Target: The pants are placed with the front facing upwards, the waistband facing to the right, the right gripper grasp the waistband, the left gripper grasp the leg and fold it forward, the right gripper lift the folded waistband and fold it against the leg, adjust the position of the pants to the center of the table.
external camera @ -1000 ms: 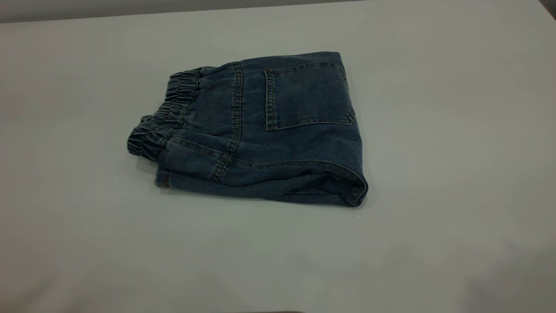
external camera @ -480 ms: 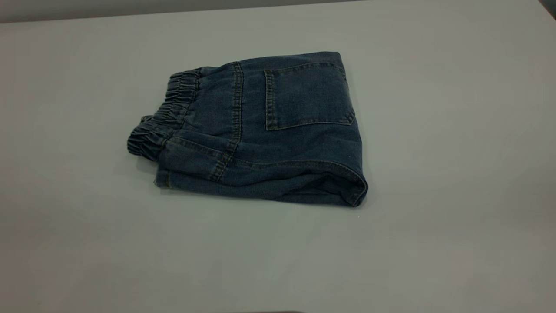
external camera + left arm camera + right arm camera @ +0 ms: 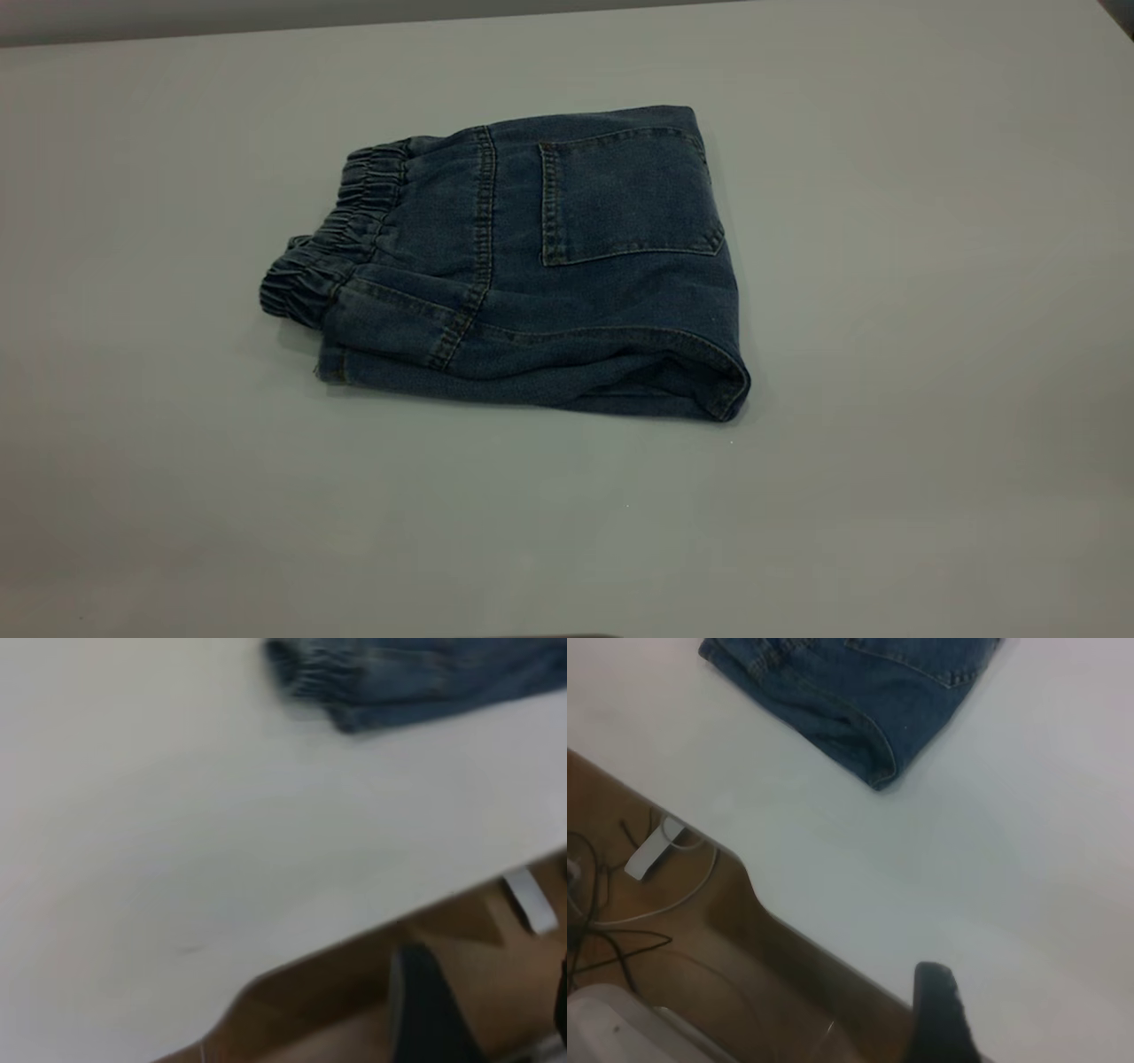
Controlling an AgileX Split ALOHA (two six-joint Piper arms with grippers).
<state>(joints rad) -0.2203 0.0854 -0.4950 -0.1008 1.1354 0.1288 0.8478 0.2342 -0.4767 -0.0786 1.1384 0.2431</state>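
The pants lie folded into a compact blue denim bundle near the middle of the table, back pocket on top. The puckered waistband points to the left. Neither arm shows in the exterior view. In the left wrist view the left gripper hangs past the table's front edge, open and holding nothing, with the pants far off. The right gripper is back at the table's edge too, open and empty; only one of its fingers shows, and the pants lie well away.
Bare tabletop surrounds the bundle on every side. Below the table's front edge is brown floor, with a white power strip and loose dark cables in the right wrist view. A white strip lies on the floor in the left wrist view.
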